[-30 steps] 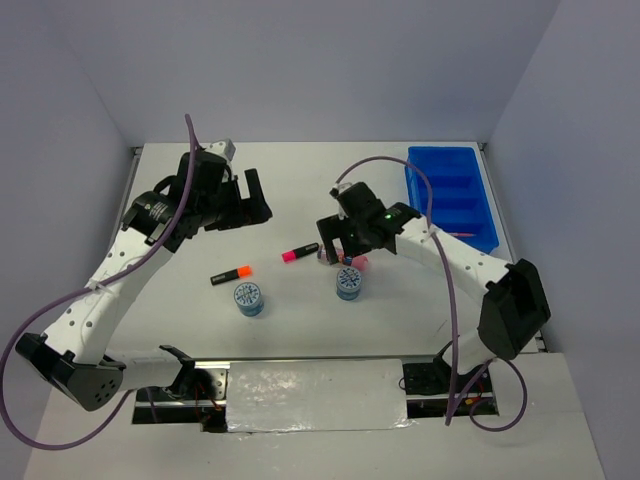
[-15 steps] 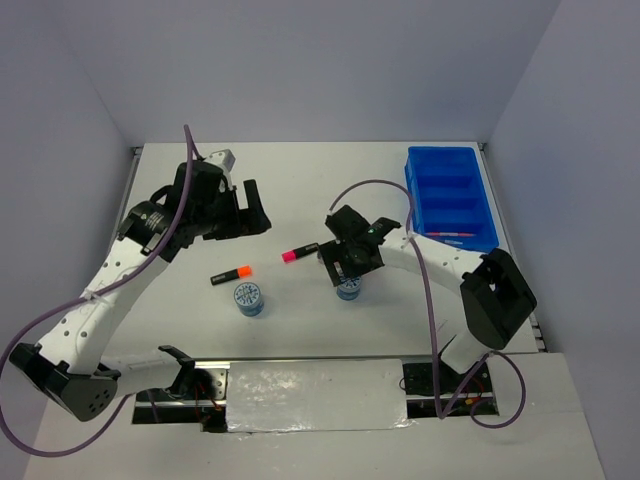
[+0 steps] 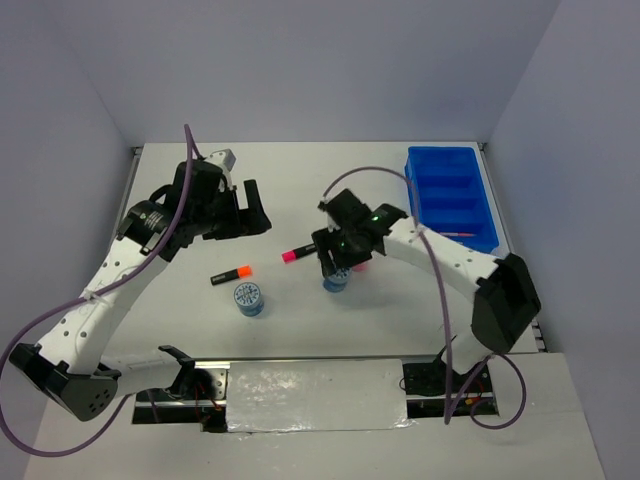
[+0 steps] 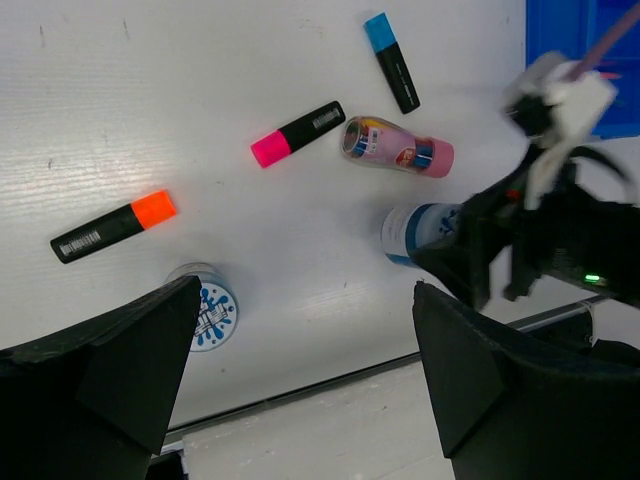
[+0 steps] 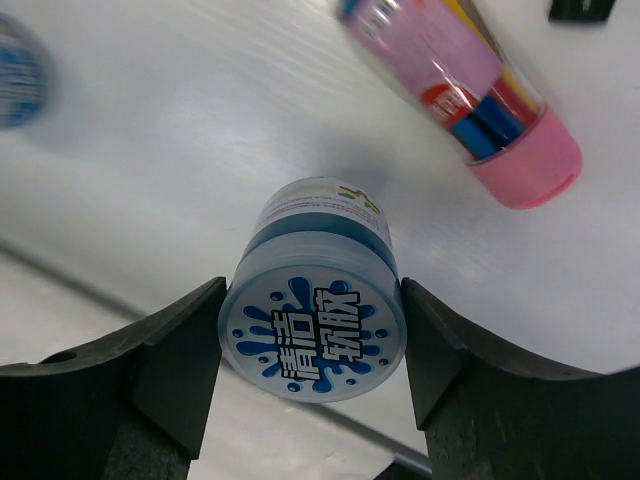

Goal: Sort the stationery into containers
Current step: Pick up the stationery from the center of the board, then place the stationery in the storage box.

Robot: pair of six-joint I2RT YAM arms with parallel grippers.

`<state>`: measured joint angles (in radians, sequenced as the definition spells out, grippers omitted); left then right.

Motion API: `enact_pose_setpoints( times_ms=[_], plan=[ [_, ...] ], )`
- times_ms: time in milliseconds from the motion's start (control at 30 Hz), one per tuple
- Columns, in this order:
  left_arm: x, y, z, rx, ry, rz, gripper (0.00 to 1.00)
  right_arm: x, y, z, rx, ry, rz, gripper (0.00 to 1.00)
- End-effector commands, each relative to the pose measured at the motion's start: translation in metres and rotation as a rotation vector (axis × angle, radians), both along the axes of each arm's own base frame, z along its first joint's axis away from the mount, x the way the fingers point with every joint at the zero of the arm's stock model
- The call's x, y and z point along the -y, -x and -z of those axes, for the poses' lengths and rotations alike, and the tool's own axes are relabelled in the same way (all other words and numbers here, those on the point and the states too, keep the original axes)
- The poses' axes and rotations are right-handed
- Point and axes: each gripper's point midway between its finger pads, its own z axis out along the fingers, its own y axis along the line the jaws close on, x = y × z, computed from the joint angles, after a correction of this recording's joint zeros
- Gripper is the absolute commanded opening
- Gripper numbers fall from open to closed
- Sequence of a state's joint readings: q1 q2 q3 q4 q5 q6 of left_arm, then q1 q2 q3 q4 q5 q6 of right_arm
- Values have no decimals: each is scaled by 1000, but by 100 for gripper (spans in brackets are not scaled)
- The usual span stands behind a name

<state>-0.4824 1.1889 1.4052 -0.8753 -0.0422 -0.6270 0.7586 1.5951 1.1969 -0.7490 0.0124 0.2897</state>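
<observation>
I am watching the left gripper (image 3: 256,203) hanging above the left half of the table (image 3: 180,330), its jaws standing wide apart with nothing between them. Below it, nearer the bases, an orange-capped highlighter (image 3: 231,274) is lying flat, and the left blue-lidded jar (image 3: 248,298) is standing just beside it on the near side. A pink-capped highlighter (image 3: 299,252) is lying further right, near the table's middle.

Next to that, the right gripper (image 3: 337,268) is reaching down over the right blue-lidded jar (image 5: 312,335). In the right wrist view both fingers (image 5: 180,365) are pressing against opposite sides of its round lid, so I am reading this as a clasp on the jar. Whether the jar is resting on the table or raised off it, I cannot tell.

Just beyond the jar, a pink patterned tube (image 5: 480,90) with a pink cap is lying on its side, apart from the jar. In the left wrist view a blue-capped highlighter (image 4: 392,62) is lying past the tube, close to the tray's corner.

Far right, the blue compartment tray (image 3: 412,190) is sitting against the table's right edge, and a thin pen (image 3: 455,233) is lying in its nearest compartment.
</observation>
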Motion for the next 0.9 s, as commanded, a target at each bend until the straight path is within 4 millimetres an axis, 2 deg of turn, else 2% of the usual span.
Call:
enact_pose_setpoints(
  times_ms=[0, 33, 67, 100, 167, 200, 233, 333, 400, 433, 533, 567, 600, 667, 800, 867],
  plan=[
    [1, -2, -26, 70, 19, 30, 99, -7, -24, -133, 180, -318, 35, 0],
    [1, -2, -29, 78, 21, 30, 99, 4, -35, -158, 228, -351, 55, 0],
    [1, -2, -30, 83, 22, 31, 99, 24, -49, -163, 258, -326, 110, 0],
    [2, -2, -32, 85, 28, 31, 99, 62, -73, -162, 296, -260, 213, 0],
    [4, -4, -30, 85, 37, 39, 99, 117, -101, -153, 343, -110, 378, 0],
    [6, -5, -29, 82, 41, 39, 99, 135, -113, -154, 360, -82, 437, 0],
    [8, -4, -28, 74, 50, 47, 99, 162, -127, -148, 361, -51, 514, 0],
    [12, -4, -31, 78, 63, 61, 99, 212, -156, -150, 417, -1, 677, 0],
    [11, -3, -34, 86, 61, 67, 99, 235, -168, -155, 448, 19, 754, 0],
    [10, -3, -36, 97, 54, 70, 99, 250, -175, -149, 441, 34, 789, 0],
    [6, -4, -38, 109, 34, 67, 99, 268, -190, -134, 422, 49, 836, 0],
    [5, -3, -38, 108, 32, 68, 99, 268, -191, -129, 410, 56, 837, 0],
    [5, -4, -38, 109, 30, 70, 99, 283, -194, -119, 390, 69, 868, 0],
    [6, -4, -37, 102, 27, 70, 99, 290, -199, -110, 386, 63, 879, 0],
    [4, -4, -38, 104, 17, 76, 99, 296, -204, -78, 308, 61, 875, 0],
    [4, -4, -37, 104, 13, 79, 99, 294, -207, -71, 301, 42, 865, 0]
  ],
)
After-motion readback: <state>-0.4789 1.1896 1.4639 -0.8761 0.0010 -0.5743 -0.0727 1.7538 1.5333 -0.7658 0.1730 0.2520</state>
